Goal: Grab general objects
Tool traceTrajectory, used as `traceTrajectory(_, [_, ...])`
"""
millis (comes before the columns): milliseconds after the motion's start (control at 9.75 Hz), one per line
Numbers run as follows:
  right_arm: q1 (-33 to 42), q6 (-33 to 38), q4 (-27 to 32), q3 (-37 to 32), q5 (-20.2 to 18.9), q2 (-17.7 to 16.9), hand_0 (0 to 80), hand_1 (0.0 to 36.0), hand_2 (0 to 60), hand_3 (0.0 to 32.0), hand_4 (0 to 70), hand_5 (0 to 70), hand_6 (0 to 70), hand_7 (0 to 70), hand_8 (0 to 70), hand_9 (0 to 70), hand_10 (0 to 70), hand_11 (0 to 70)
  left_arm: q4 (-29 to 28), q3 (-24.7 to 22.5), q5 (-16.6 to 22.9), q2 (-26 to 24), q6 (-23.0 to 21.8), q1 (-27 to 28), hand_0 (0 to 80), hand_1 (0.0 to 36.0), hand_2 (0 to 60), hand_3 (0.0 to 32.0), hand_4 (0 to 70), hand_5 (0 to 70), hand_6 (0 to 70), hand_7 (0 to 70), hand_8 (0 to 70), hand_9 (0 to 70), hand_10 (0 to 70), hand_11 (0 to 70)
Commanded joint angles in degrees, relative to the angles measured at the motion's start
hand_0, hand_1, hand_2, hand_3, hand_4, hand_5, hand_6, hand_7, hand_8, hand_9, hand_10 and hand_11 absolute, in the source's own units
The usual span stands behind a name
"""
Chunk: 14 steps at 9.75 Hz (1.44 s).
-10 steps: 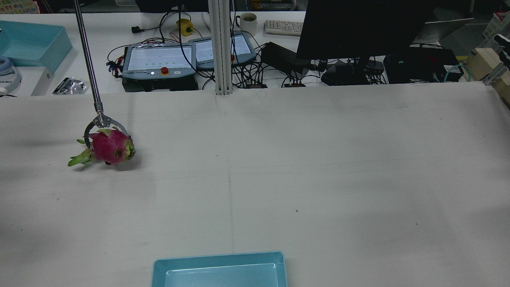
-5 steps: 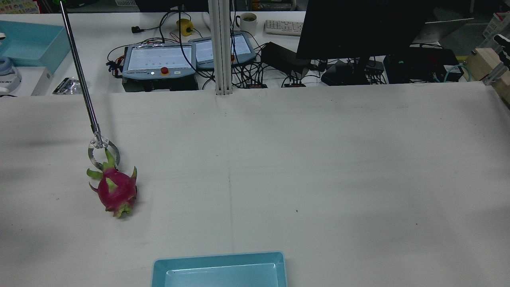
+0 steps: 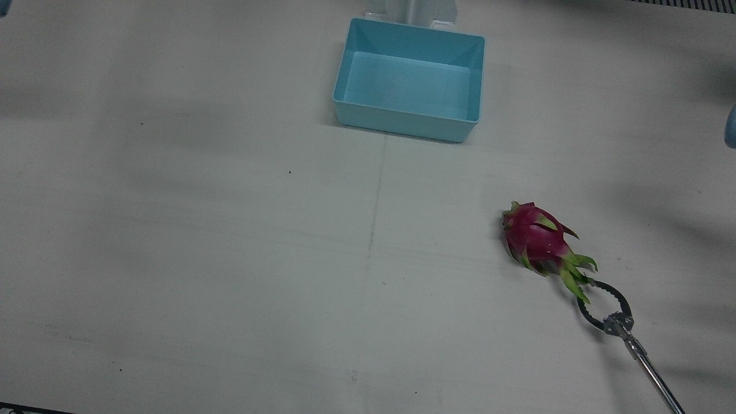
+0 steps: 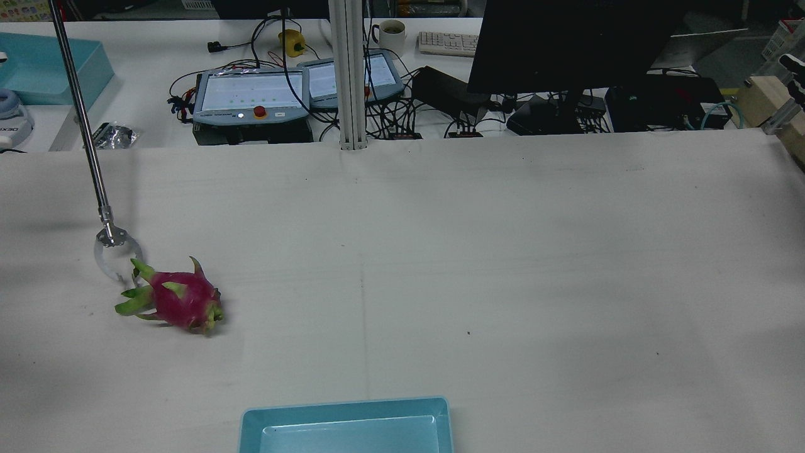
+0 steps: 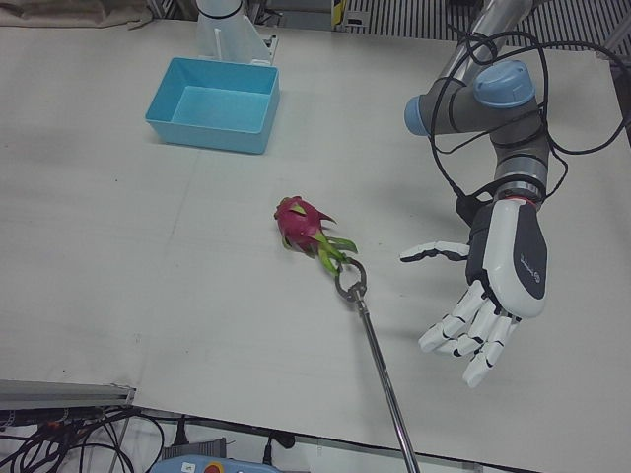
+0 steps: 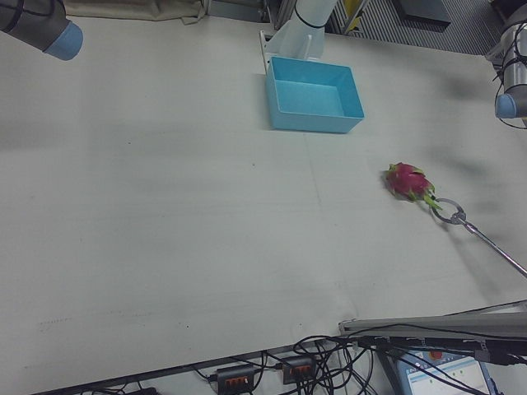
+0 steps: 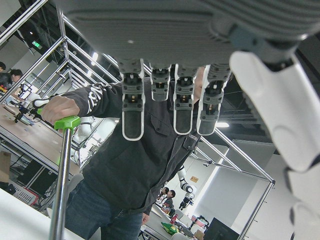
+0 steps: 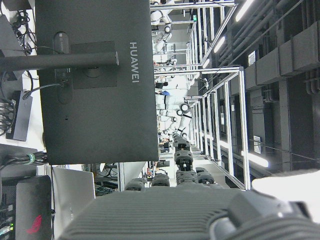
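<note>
A pink dragon fruit (image 4: pixel 181 299) with green scales lies on its side on the white table (image 4: pixel 503 251), on the robot's left half, well apart from the blue bin (image 3: pixel 409 80) that sits at the middle of the robot's edge. A metal reach tool (image 5: pixel 367 325) comes in from the operators' side; its ring-shaped claw (image 3: pixel 604 305) lies just beside the fruit's leafy end, touching or nearly touching the green tips. A person (image 7: pixel 135 170) in a dark jacket holds the tool's green handle (image 7: pixel 66 123).

The left hand (image 5: pixel 493 286) hangs above the table to the left of the fruit, well clear of it, with its fingers (image 5: pixel 463 340) spread wide and holding nothing. The right hand (image 8: pixel 190 215) shows large in its own camera, facing a dark monitor (image 8: pixel 95 80); I cannot tell how its fingers stand.
</note>
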Motion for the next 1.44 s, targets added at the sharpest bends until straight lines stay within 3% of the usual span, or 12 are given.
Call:
traceTrajectory(0, [0.0,0.0,0.0,0.1,0.0,0.1,0.0,0.0,0.0,0.0,0.0,0.0,0.0,0.0,0.0,0.0,0.0,0.0,0.0,-1.3,0.1,1.4,-4.3,-0.4,49.7,14.8,16.1,0.0,25.6,12.4,19.4,35.5,9.6,13.7,24.6,37.1])
traceTrajectory(205, [0.0,0.0,0.0,0.0,0.0,0.0,0.0,0.0,0.0,0.0,0.0,0.0,0.0,0.0,0.0,0.0,0.0,0.0,0.0,-1.3,0.1,4.3,-4.0,0.2,50.5,16.7,18.7,0.0,24.7,11.9,18.4,34.9,8.0,12.7,23.1,35.1])
traceTrajectory(410, [0.0,0.0,0.1,0.0,0.0,0.1,0.0,0.0,0.0,0.0,0.0,0.0,0.0,0.0,0.0,0.0,0.0,0.0,-0.3,-2.2,0.6,5.0,-4.7,-0.4,50.2,16.1,17.3,0.0,23.2,10.0,17.5,34.3,7.3,12.0,22.9,34.8])
traceTrajectory(615, [0.1,0.0,0.1,0.1,0.0,0.0,0.0,0.0,0.0,0.0,0.0,0.0,0.0,0.0,0.0,0.0,0.0,0.0,-0.2,-3.9,2.7,6.3,-4.7,-2.0,49.6,14.9,14.0,0.0,21.6,6.9,15.2,30.8,5.9,8.5,19.3,29.5])
traceTrajectory(821, [0.0,0.0,0.0,0.0,0.0,0.1,0.0,0.0,0.0,0.0,0.0,0.0,0.0,0.0,0.0,0.0,0.0,0.0,-0.2,-4.0,3.1,7.6,-4.6,-2.9,50.0,15.5,14.0,0.0,22.0,7.3,14.4,29.8,5.1,6.6,16.1,24.8])
traceTrajectory(1026, [0.0,0.0,0.0,0.0,0.0,0.1,0.0,0.0,0.0,0.0,0.0,0.0,0.0,0.0,0.0,0.0,0.0,0.0,-0.3,-4.7,3.5,7.8,-4.6,-3.1,49.9,15.5,13.8,0.0,21.2,6.6,14.0,28.9,4.6,5.9,15.8,24.4])
traceTrajectory(1128, [0.1,0.0,0.0,0.0,0.0,0.0,0.0,0.0,0.0,0.0,0.0,0.0,0.0,0.0,0.0,0.0,0.0,0.0,-0.3,-5.6,4.3,7.9,-4.6,-3.2,50.0,15.6,13.6,0.0,20.4,6.7,13.5,28.4,4.5,5.6,15.5,24.1])
traceTrajectory(1333, [0.0,0.0,0.0,0.0,0.0,0.0,0.0,0.0,0.0,0.0,0.0,0.0,0.0,0.0,0.0,0.0,0.0,0.0,-0.3,-7.0,9.9,8.1,-4.5,-6.5,50.0,15.5,13.3,0.0,21.0,6.9,13.7,28.5,4.5,5.5,15.0,23.3])
